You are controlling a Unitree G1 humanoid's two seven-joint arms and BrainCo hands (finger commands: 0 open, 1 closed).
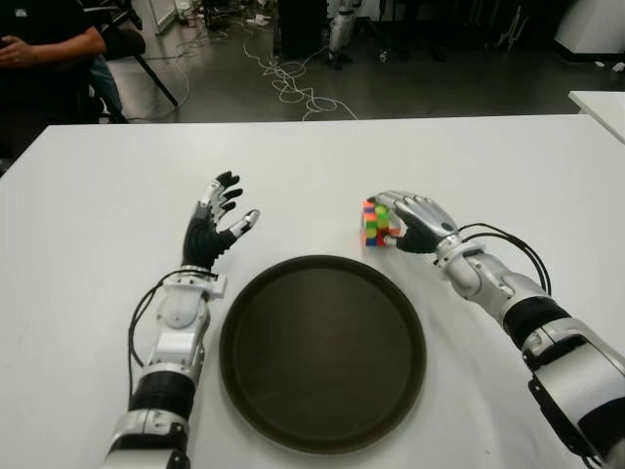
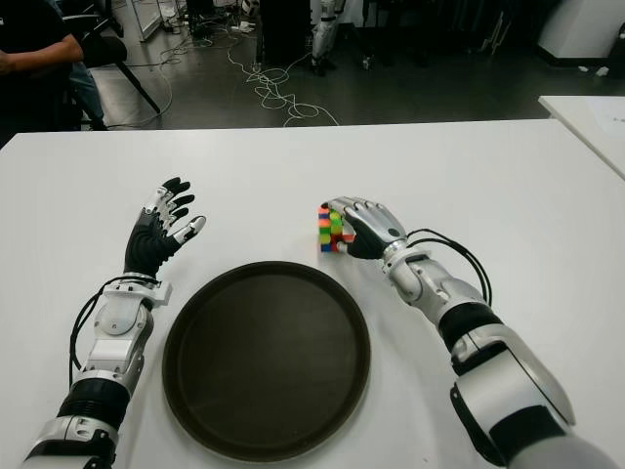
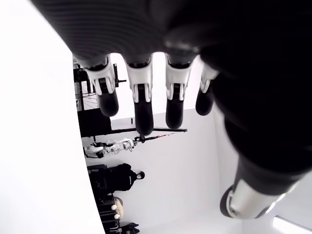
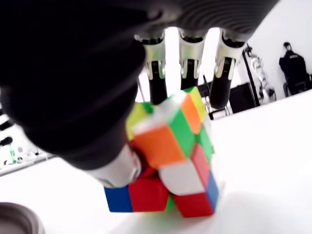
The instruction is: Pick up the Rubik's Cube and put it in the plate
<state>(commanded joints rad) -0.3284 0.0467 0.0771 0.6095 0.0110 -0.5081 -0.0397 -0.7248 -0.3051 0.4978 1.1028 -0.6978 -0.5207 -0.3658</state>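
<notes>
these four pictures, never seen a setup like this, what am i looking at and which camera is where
This is a humanoid robot with two arms that end in fingered hands. The two wide pictures come from a stereo camera on its head, looking down at a white table. The two close-ups come from cameras on its wrists, each looking along its own fingers.

On the table lie a round dark plate, with nothing on it, and a Rubik's Cube just beyond the plate's far right edge. The right hand is wrapped around the cube; its wrist view shows fingers over the top and the thumb against the side, while the cube seems to sit on the table. The left hand shows left of the plate, fingers spread, holding nothing.
</notes>
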